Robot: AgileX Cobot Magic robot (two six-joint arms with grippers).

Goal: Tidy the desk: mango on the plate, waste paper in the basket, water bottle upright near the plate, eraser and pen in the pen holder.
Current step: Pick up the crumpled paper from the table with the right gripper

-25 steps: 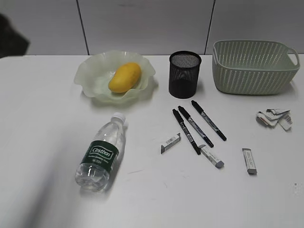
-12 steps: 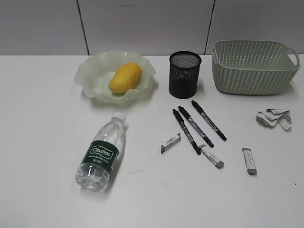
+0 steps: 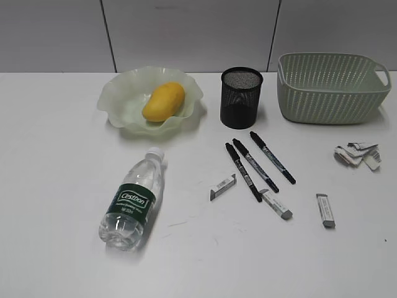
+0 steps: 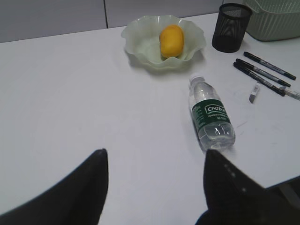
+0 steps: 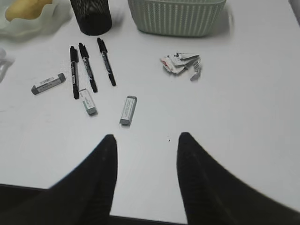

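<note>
Here, your left claw (image 4: pixel 152 159) and right claw (image 5: pixel 146 143) both hang spread over bare surface (image 3: pixel 56 186). The mango (image 3: pixel 164 101) lies on the plate (image 3: pixel 118 99); the bottle (image 3: pixel 133 198) lies flat nearby, 3 pens (image 3: pixel 260 160) and the paper (image 3: pixel 358 154) well apart.

Each tool (image 4: pixel 154 187) (image 5: pixel 146 178) shows two matte black tapered fingers.

The white table (image 3: pixel 56 186) carries plate (image 3: pixel 124 102), pen holder (image 3: pixel 240 99), basket (image 3: pixel 332 90), lying bottle (image 3: pixel 133 200), three pens (image 3: pixel 260 160), three erasers (image 3: pixel 222 186), crumpled paper (image 3: pixel 358 154).
</note>
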